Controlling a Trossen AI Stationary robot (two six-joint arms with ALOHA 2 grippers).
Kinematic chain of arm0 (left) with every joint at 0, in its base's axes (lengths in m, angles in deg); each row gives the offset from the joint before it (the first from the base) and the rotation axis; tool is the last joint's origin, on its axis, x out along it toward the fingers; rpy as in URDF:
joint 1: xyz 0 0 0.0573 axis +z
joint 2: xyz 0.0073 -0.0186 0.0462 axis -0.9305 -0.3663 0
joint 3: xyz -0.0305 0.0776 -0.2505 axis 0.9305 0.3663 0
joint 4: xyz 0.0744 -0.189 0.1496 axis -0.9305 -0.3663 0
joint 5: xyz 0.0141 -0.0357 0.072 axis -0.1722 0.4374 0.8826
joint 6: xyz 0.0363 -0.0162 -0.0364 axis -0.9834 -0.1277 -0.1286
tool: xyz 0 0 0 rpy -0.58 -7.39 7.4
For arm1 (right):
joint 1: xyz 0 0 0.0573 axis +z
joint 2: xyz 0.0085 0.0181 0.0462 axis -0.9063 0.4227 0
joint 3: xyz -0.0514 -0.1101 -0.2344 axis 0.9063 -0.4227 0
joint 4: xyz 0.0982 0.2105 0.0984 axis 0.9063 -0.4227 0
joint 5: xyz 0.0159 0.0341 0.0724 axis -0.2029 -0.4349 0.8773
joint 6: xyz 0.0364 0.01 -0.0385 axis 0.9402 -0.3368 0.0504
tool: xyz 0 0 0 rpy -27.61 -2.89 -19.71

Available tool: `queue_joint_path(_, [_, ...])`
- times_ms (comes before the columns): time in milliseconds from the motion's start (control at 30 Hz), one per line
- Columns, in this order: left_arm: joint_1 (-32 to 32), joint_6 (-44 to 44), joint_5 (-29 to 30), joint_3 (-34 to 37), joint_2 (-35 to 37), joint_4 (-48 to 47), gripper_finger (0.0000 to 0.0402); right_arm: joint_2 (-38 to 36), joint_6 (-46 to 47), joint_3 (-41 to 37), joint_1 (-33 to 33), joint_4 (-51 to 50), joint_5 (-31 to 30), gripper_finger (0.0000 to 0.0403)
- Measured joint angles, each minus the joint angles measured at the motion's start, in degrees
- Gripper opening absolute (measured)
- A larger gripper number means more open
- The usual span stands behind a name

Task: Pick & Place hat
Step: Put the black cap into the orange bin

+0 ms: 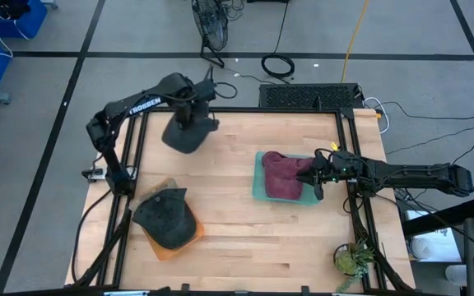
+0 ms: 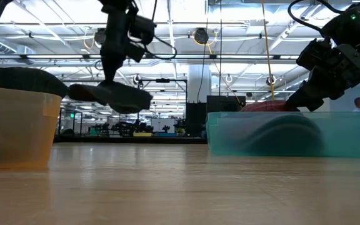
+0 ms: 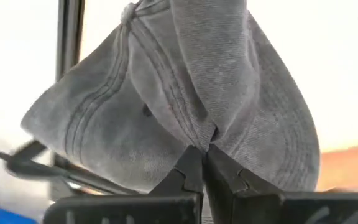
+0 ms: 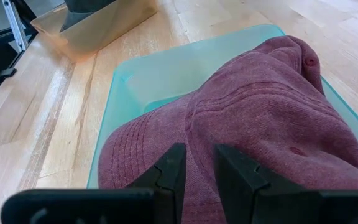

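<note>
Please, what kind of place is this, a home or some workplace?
Probably a robotics lab or workshop in a large industrial hall. Two robot arms are mounted at a wooden table, cables lie on the grey floor, and the low view shows a high ceiling with trusses and lights.
</note>
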Motion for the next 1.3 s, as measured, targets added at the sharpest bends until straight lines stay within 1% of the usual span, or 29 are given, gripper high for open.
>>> queue_joint_path(100, [-2.81, 9.62, -0.49, -1.91, 0.01, -1.93, 0.0005, 0.00, -0.02, 0.01, 0.00, 0.00, 0.01, 0.0073])
queue_joint_path(167, [-4.73, 14.08, -2.38, -2.06, 1.34, -1.97, 0.0005, 0.00, -0.02, -0.01, 0.00, 0.00, 0.03, 0.0073])
queue_joint_path(333, [-10.09, 24.00, -7.12, -2.06, 6.75, -2.07, 0.0005, -0.25, -0.27, -0.01, 0.00, 0.30, 0.04, 0.0073])
queue_joint_path(433, [-14.21, 32.22, -8.50, -2.15, 11.99, -1.63, 0.0005, -0.39, -1.95, 0.01, 0.00, 2.85, -0.01, 0.0073])
queue_joint_path(600, [-23.49, 50.19, -7.38, -2.14, 19.86, -1.82, 0.0005, -0.59, -2.90, 0.01, 0.00, 10.39, -0.21, 0.0073])
queue_joint_path(733, [-32.90, 65.58, -3.71, -2.15, 23.54, -1.95, 0.0005, -0.58, -2.86, 0.01, 0.00, 11.98, -0.27, 0.0073])
queue_joint_path(933, [-47.87, 88.10, 2.58, -2.13, 23.43, -1.78, 0.0005, -0.57, -5.06, 0.01, 0.00, 11.56, -0.36, 0.0073])
queue_joint_path(1033, [-54.22, 97.86, 4.23, -2.13, 21.89, -1.85, 0.0005, -0.57, -7.28, 0.01, 0.00, 11.55, -0.36, 0.0073])
queue_joint_path(1167, [-61.83, 109.47, 6.74, -2.13, 18.65, -1.81, 0.0005, -0.55, -9.41, 0.01, 0.02, 11.50, -0.03, 0.0073])
queue_joint_path(1300, [-68.42, 119.07, 7.59, -2.13, 15.07, -1.81, 0.0005, -0.55, -11.11, 0.01, 0.02, 10.33, 2.34, 0.0073])
